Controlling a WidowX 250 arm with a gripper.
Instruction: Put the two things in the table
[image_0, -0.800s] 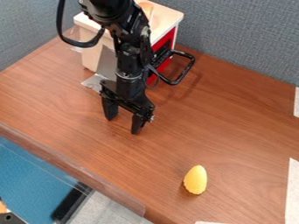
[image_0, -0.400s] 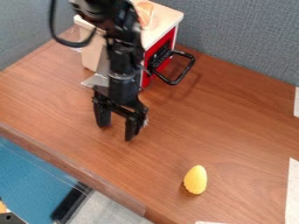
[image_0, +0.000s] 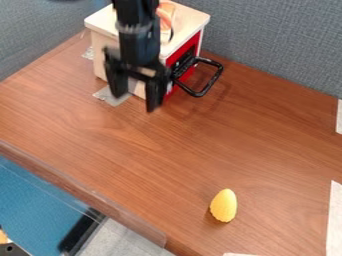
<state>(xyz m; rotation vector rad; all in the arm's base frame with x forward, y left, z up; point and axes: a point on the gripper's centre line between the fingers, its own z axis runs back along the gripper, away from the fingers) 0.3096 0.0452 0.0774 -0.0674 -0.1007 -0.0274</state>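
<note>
My gripper (image_0: 135, 102) hangs over the table's upper left part, in front of the small toy oven, its two fingers apart and nothing between them. Far from it, a yellow corn-like toy (image_0: 224, 205) stands on the wooden table (image_0: 220, 140), toward the lower right. An orange-and-white item (image_0: 165, 22) lies on the oven's top, partly hidden behind the arm.
The toy oven (image_0: 186, 37) has a pale top, a red front and a black handle (image_0: 206, 90) that sticks out to the right. Grey fabric walls rise behind. White paper strips (image_0: 336, 215) lie along the right edge.
The gripper has shifted down-left a little, then risen up and back toward the oven. More of the orange-and-white item on top shows. The yellow toy has stayed put.
</note>
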